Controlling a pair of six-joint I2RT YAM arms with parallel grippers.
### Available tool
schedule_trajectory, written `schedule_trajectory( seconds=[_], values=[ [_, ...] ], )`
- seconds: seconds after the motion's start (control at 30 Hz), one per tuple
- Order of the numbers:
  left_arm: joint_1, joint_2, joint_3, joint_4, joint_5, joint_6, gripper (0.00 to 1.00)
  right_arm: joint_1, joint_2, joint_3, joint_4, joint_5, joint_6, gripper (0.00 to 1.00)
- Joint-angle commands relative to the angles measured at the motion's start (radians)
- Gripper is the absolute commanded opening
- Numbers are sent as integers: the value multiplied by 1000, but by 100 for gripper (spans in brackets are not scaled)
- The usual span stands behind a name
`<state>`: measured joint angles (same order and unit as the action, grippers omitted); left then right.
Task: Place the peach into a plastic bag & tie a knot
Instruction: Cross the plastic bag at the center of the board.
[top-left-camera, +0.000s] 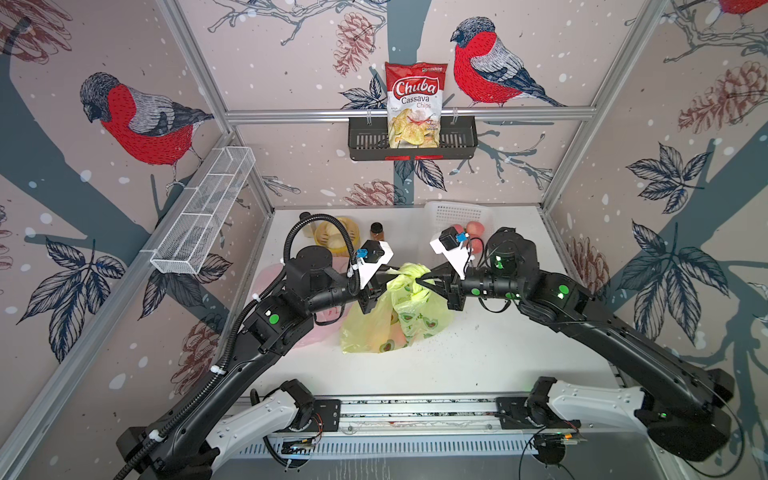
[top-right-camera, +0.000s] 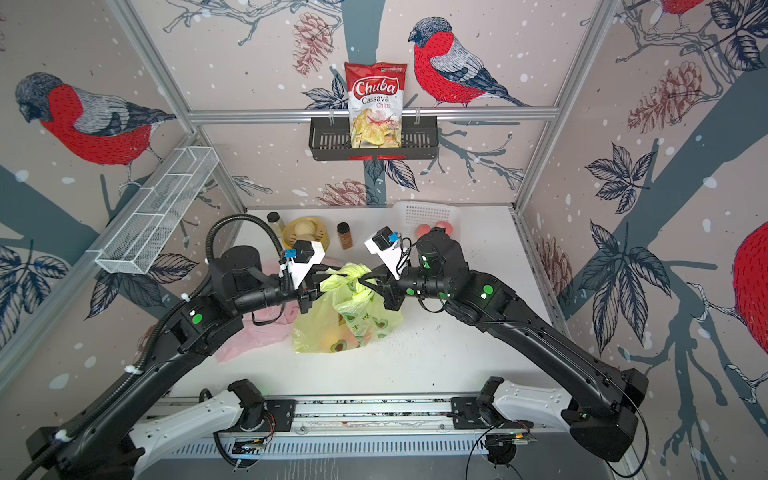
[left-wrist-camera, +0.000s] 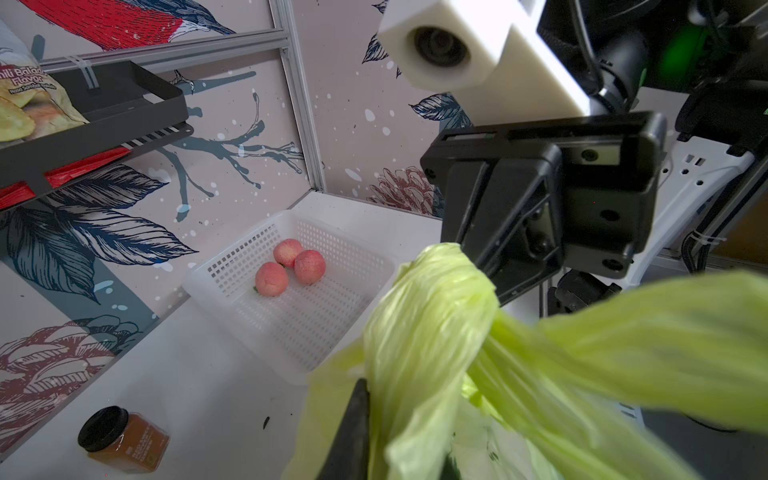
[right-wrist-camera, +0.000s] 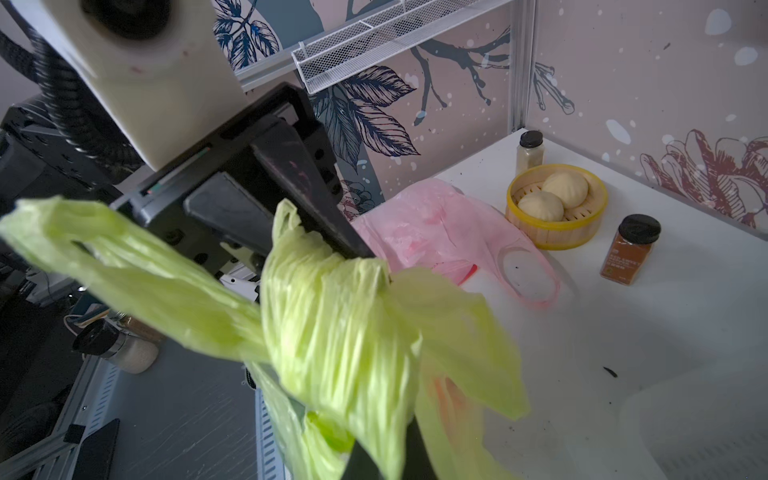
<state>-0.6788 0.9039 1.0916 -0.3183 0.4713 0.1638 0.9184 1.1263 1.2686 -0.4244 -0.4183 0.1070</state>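
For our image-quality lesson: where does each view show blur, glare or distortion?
In both top views the wide lens stretches the edges and the table looks washed out; in the left wrist view the plastic bag near the lens is blurred, the peaches sharp; in the right wrist view the plastic bag blurs, the buns crisp.

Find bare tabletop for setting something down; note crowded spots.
Free: the front strip between the yellow-green plastic bag and the rail, and right of that bag. Crowded: back edge, with bamboo steamer, spice jar, peach basket; pink bag left.

Bag (top-left-camera: 374, 332) mid table (top-left-camera: 498, 353); basket (top-left-camera: 457, 212) w/ peaches (left-wrist-camera: 272, 279) back right; steamer (top-right-camera: 305, 232) back left, jar (top-right-camera: 344, 235) back centre.
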Motion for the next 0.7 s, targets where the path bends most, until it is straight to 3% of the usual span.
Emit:
schedule_trajectory(
  seconds=[0.0, 0.13, 0.2, 0.3, 0.47, 0.67],
  values=[
    [-2, -7, -1, 32, 9, -20, 0, 3, -7, -1, 6, 20, 0, 5],
    [-2, -12, -5, 21, 33, -32, 0, 1, -11, -6, 10, 30, 6, 15],
    [-2, -16, -5, 14, 54, -41, 0, 2, -13, -6, 4, 69, 11, 15],
    [-2, -27, -9, 17, 78, -55, 0, 2, -7, -3, -16, 131, 11, 25],
    [-2, -35, -32, 45, 118, -88, 0, 2, 1, -9, 0, 153, 17, 16],
    [-2, -40, -52, 66, 160, -117, 0, 0, 16, 9, 2, 186, 20, 14]
  ],
)
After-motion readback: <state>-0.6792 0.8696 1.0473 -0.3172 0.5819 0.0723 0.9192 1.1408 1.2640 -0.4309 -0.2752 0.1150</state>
